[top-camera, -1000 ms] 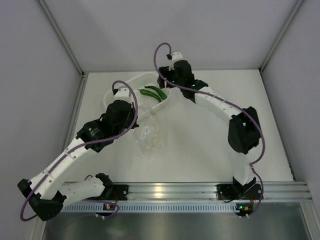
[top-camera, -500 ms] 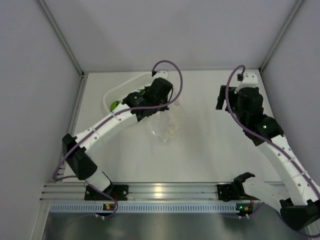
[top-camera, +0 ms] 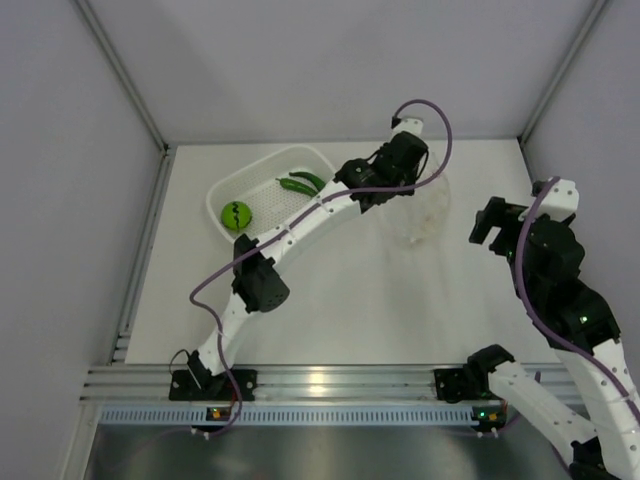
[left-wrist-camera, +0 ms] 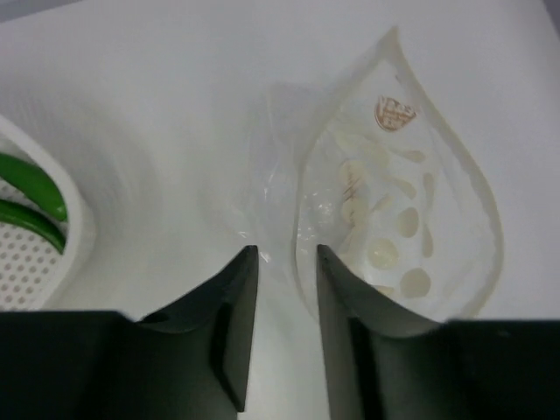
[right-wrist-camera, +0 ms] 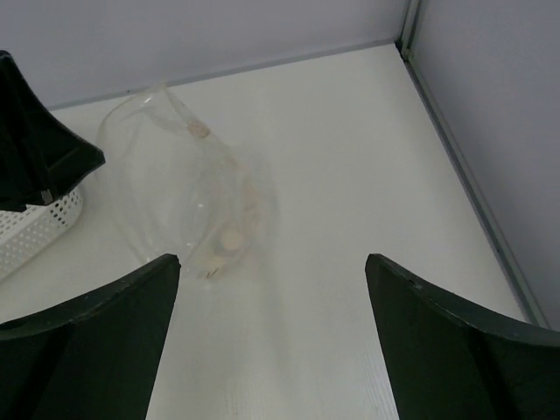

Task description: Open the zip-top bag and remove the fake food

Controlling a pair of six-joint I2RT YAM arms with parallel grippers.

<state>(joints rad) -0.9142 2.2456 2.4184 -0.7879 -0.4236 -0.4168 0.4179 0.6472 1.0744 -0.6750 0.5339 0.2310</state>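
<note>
The zip-top bag [top-camera: 416, 214] is a clear, empty, open pouch hanging at the far middle of the table. My left gripper [top-camera: 398, 192] is opening at its rim; in the left wrist view the bag [left-wrist-camera: 398, 219] has its edge between my fingertips, at the gripper [left-wrist-camera: 287, 262]. The fake food lies in the white basket [top-camera: 262, 172]: a lime-green ball [top-camera: 236, 214] and two dark green pods [top-camera: 301, 183], which also show in the left wrist view [left-wrist-camera: 31, 188]. My right gripper [top-camera: 488, 222] is wide open and empty [right-wrist-camera: 273, 258], right of the bag [right-wrist-camera: 184, 184].
The white perforated basket stands at the far left, its rim also in the left wrist view [left-wrist-camera: 74, 219] and the right wrist view [right-wrist-camera: 39, 229]. Grey walls close in the table on the left, back and right [right-wrist-camera: 490, 131].
My left arm has swung right from the basket to the far middle, carrying the bag. My right arm has drawn back to the right. The green ball now shows in the basket.
</note>
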